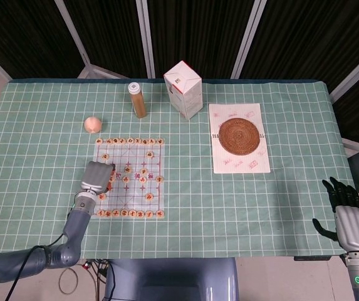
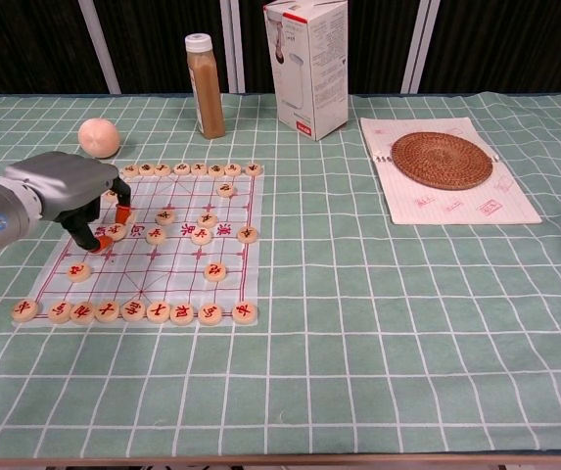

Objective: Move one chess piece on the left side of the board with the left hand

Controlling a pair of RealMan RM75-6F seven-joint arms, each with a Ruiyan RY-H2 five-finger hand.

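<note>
While the left hand (image 2: pixel 63 188) works the board's left edge, these lines give the state of play.

Progress: the move looks under way, not finished; the fingertips (image 2: pixel 95 244) are down among the left-side pieces and nothing shows a piece set free on a new point.

Left to do: place the piece on a crossing and lift the hand away, by my judgement.

Chess piece: a round wooden disc (image 2: pixel 116 232) sits touching the fingertips on the left part of the xiangqi board (image 2: pixel 177 257), between the far row and the near row of pieces.

Grasp: fingers curl downward around that disc; it may be pinched, but the chest view is too small to tell a true hold from mere contact.

Left hand pose: palm down, knuckles toward the board's middle, forearm coming in low from the near left corner of the table (image 1: pixel 279 200).

Right hand: right hand (image 1: pixel 348 216) hangs off the table's near right edge, fingers spread, holding nothing.
</note>
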